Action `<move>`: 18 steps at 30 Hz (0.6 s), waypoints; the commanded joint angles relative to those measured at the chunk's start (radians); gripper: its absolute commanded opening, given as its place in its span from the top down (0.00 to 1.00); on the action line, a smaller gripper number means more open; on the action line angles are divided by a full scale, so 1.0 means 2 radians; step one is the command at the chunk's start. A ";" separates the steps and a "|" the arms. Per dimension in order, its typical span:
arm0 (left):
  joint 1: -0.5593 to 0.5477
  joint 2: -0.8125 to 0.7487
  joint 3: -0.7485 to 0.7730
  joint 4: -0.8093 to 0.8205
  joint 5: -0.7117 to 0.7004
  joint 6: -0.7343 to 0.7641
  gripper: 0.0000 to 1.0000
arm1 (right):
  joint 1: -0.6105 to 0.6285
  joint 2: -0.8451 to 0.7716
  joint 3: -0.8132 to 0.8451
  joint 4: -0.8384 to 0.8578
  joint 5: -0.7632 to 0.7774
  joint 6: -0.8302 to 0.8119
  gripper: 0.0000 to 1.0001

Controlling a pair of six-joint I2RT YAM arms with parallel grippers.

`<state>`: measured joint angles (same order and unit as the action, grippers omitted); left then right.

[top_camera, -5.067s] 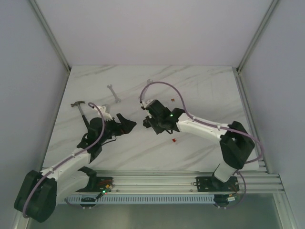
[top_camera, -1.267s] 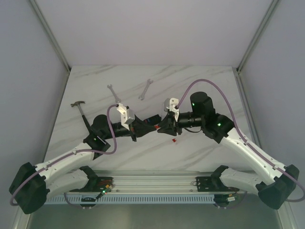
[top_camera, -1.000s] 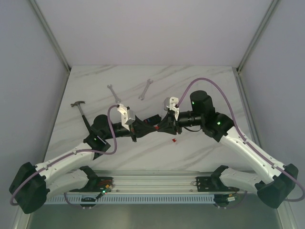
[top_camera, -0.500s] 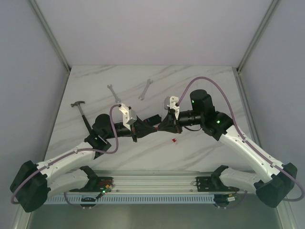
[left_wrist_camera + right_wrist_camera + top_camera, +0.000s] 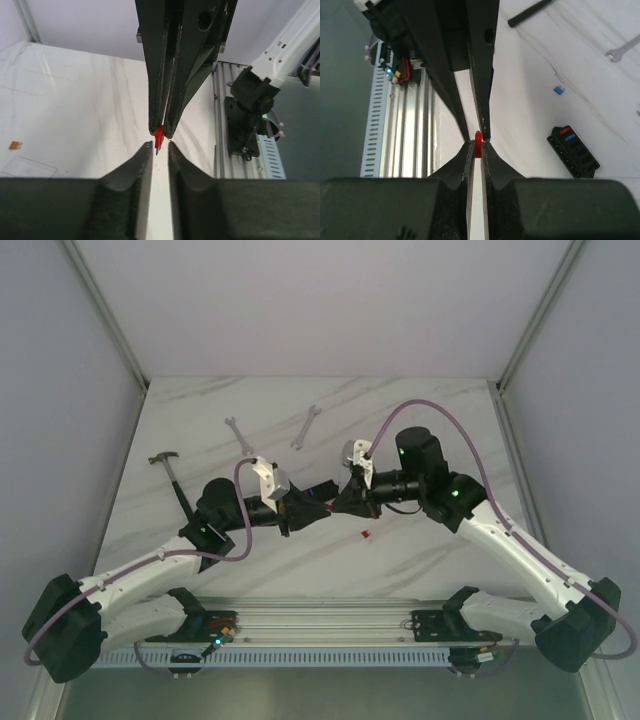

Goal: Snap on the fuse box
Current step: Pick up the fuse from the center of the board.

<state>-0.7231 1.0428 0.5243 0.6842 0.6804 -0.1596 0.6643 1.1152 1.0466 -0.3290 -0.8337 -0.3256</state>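
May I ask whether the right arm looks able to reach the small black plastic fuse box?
Probably yes: the fuse box lies unobstructed nearby, but the right tool grips a tiny red fuse.

Holds left claw [image 5: 160, 150] and right claw [image 5: 478, 146] tip to tip, arms angled inward. Leaves left slightly parted; pinches red fuse [image 5: 158, 136] with right.

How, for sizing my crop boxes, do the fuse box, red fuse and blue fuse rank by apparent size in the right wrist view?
1. fuse box
2. red fuse, enlarged by sitting nearest the camera
3. blue fuse
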 commanded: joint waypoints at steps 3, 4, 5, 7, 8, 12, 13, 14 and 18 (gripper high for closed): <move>-0.001 0.010 0.009 -0.014 -0.077 0.026 0.56 | -0.007 0.002 0.010 0.008 0.107 0.041 1.00; 0.002 0.016 0.009 -0.019 -0.092 0.027 0.52 | -0.008 0.002 0.008 0.007 0.138 0.049 1.00; 0.006 0.023 0.010 -0.024 -0.104 0.027 0.47 | -0.009 0.002 0.007 0.007 0.162 0.058 1.00; 0.015 0.043 0.018 -0.038 -0.130 0.028 0.38 | -0.013 0.003 0.004 0.007 0.206 0.080 1.00; 0.020 0.054 0.023 -0.046 -0.139 0.029 0.34 | -0.016 0.004 0.003 0.007 0.227 0.092 1.00; 0.037 0.110 0.058 -0.083 -0.188 0.036 0.23 | -0.026 0.012 -0.001 0.006 0.306 0.135 1.00; 0.039 0.127 0.070 -0.095 -0.201 0.040 0.20 | -0.028 0.014 -0.002 0.006 0.324 0.146 1.00; 0.040 0.143 0.082 -0.106 -0.212 0.044 0.17 | -0.032 0.017 -0.003 0.007 0.339 0.155 1.00; 0.043 0.216 0.129 -0.143 -0.245 0.064 0.11 | -0.039 0.024 -0.011 0.007 0.383 0.175 1.00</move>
<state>-0.6426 1.3731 0.7021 0.4908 0.2901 -0.0902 0.5987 1.1538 1.0454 -0.3298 -0.2218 -0.0551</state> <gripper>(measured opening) 0.874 0.139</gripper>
